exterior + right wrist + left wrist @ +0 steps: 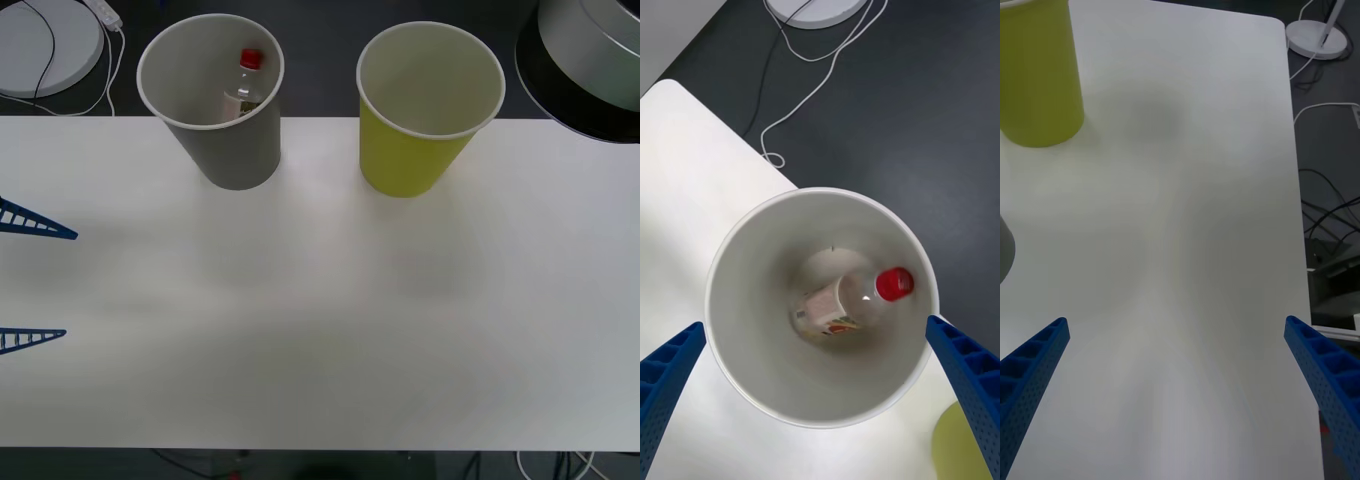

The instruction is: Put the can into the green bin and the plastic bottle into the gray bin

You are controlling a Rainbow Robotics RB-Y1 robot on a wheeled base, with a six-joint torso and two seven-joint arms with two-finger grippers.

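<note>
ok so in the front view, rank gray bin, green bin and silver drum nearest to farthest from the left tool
From the left tool:
1. gray bin, back left
2. green bin, back, right of centre
3. silver drum, far right corner

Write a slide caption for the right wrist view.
Open right gripper above the gray paper-cup-shaped bin, small red-capped clear plastic bottle inside.

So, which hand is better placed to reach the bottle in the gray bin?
Right: the right hand hangs open above the gray bin and plastic bottle; the left hand is open at the table left edge.
</note>
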